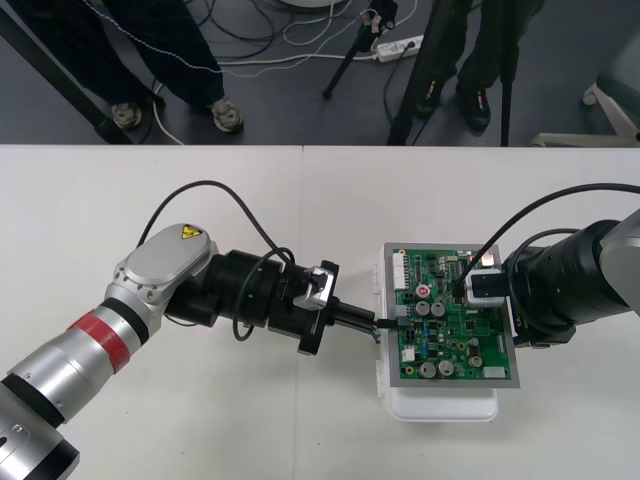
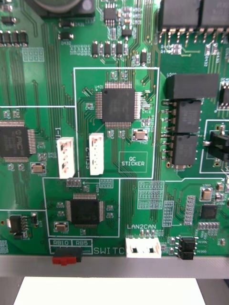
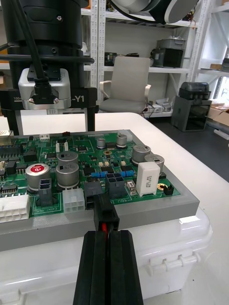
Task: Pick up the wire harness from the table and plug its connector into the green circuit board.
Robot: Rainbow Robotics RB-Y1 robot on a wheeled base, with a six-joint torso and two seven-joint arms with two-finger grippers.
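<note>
White table [image 1: 80, 200], green board [image 1: 450, 340], left fingers [image 3: 95, 271] clamped on small black harness plug [image 3: 106, 220], right fingers [image 3: 92, 119] wide beside the board

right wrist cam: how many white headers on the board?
3. Two white headers side by side near the QC sticker; the third at the LAN2CAN label, by the green circuit board edge. More may lie outside this view.
</note>
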